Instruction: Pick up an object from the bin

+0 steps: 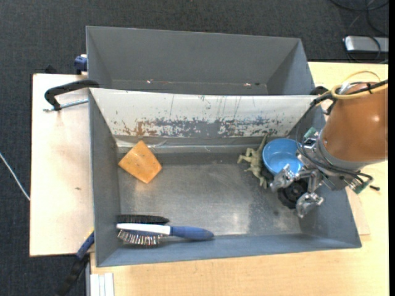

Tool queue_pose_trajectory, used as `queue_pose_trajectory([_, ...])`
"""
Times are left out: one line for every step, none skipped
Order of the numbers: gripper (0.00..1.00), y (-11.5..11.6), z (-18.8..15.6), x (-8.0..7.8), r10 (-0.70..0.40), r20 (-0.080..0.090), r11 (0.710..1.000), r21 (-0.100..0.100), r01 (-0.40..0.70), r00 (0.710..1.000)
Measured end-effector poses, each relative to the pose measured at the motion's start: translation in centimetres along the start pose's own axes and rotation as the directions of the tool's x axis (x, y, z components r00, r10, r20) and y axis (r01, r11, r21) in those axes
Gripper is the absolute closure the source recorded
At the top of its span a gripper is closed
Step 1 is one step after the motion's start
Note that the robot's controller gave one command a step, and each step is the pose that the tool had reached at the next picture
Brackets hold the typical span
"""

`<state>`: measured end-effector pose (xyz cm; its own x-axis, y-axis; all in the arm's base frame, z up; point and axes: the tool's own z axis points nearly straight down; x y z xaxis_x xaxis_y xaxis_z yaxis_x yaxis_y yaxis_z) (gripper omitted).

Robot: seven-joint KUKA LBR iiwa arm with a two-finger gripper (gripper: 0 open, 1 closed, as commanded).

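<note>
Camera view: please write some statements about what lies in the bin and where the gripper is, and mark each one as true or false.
1. An orange sponge lies in the left part of the bin, by the far wall. True.
2. The brush with the blue handle lies against the right wall. False: it lies along the near wall, towards the left.
3. A blue bowl is close to the gripper, in the right part. True.
4. The green toy figure lies next to the brush. False: it lies just left of the blue bowl.
5. The gripper is over the orange sponge. False: it is at the right side, far from the sponge.
</note>
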<state>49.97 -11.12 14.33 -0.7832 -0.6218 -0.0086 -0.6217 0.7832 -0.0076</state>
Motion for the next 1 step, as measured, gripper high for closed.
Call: queue_pose_trajectory([1.00,-0.04,-1.16,-0.17,0.002,-0.003,1.000,-0.004,-0.002,1.000])
